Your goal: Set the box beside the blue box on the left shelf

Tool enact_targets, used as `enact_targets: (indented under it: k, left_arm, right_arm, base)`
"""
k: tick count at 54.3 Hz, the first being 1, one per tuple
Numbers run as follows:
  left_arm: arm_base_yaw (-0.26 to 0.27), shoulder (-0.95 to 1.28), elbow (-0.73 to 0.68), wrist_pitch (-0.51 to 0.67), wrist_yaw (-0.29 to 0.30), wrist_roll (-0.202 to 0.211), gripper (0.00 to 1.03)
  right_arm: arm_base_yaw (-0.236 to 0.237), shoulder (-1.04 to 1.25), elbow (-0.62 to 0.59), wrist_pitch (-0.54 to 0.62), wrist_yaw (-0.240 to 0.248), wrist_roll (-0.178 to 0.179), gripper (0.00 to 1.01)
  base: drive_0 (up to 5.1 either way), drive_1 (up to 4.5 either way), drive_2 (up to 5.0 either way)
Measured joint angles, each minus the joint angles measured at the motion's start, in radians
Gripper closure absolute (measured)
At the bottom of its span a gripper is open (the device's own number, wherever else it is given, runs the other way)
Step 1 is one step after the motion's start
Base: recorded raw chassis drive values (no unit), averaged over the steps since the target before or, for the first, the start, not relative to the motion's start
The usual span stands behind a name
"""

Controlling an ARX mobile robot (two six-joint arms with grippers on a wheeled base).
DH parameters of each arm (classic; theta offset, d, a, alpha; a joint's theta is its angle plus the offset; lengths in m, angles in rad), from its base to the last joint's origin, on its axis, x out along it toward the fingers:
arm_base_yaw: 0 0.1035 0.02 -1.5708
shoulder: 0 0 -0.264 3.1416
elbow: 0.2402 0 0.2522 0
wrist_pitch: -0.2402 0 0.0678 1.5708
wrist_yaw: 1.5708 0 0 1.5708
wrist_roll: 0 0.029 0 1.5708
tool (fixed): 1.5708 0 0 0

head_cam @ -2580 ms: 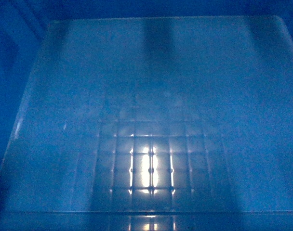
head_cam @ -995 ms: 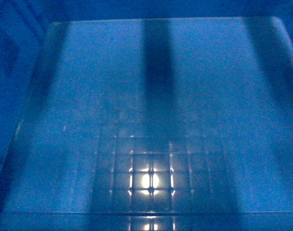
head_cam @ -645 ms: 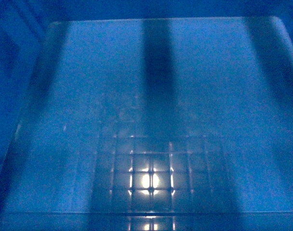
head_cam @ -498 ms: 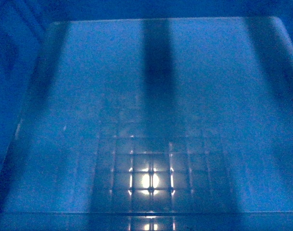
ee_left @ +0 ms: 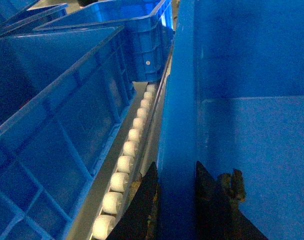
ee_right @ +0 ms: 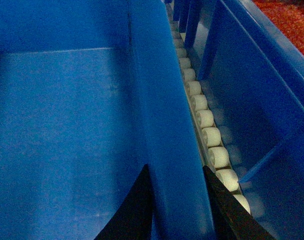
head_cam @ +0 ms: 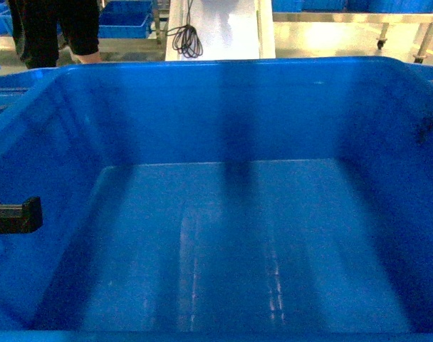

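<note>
**Crate held by both side walls over a roller shelf**

A workshop floor stretches behind, pale and shiny, with a white bench (head_cam: 220, 28) carrying a coiled black cable (head_cam: 188, 39), a stack of blue trays (head_cam: 124, 20) on the floor, and a person in black trousers (head_cam: 56, 32) standing at the far left. Metal table legs on castors show at the far right.

The surface below is a shelf of white rollers (ee_left: 123, 165) in metal rails; a second line of rollers (ee_right: 204, 120) runs on the other side.

The box (head_cam: 231, 235) fills nearly the whole head view, open and bare inside, its floor glossy with streaks of light.

The left gripper (ee_left: 176, 200) straddles the box's left wall, one dark finger outside above the rollers and one inside, the wall pinched between them. Just outside that gripper, across the roller line, stands a neighbouring crate (ee_left: 57, 130) with ribbed sides, and beyond it another crate (ee_left: 132, 35) farther along the shelf.

The right gripper (ee_right: 177, 205) sits the same way on the right wall, fingers on either side, clamped on it. Just outside this gripper another blue crate (ee_right: 252, 100) stands across the rollers, with something red at its far corner.

In the head view a dark bracket of the left arm shows at the left edge, and a smaller bit of the right arm's at the right edge.
</note>
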Motion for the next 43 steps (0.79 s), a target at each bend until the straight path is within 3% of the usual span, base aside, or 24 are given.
enact_targets:
  k: [6,8,14,17,28,34,43]
  left_arm:
    - [0.024,0.043,0.014,0.024,0.026,0.007,0.90]
    - [0.031,0.050,0.014,0.034,0.031,0.006,0.90]
    - [0.018,0.056,0.014,0.109,-0.015,-0.065,0.68]
    - [0.005,0.034,0.017,0.201,-0.001,-0.072,0.55]
    - [-0.005,0.018,0.008,0.329,0.006,-0.059,0.22]
    - [0.008,-0.006,-0.001,0.334,-0.017,-0.043,0.03]
    - [0.013,-0.015,-0.005,0.328,-0.026,-0.042,0.05]
  right_arm:
    - [-0.005,0.005,0.009,-0.015,-0.008,0.016,0.80]
    - [-0.004,0.005,0.009,-0.010,-0.009,0.013,0.70]
    - [0.018,-0.013,0.006,0.069,-0.028,0.000,0.48]
    - [0.023,-0.043,0.001,0.157,-0.012,-0.010,0.35]
    - [0.063,-0.072,-0.013,0.311,0.042,-0.061,0.02]
    - [0.064,-0.077,-0.021,0.325,0.088,-0.094,0.04]
    - [0.062,-0.083,-0.021,0.326,0.094,-0.106,0.03]
  base:
    - [-0.4,-0.38,-0.4]
    - [-0.2,-0.16,-0.2]
    - [0.0,0.00,0.0]
    - [0.0,0.00,0.0]
    - [0.0,0.00,0.0]
    - [0.0,0.00,0.0]
    - [0.0,0.00,0.0]
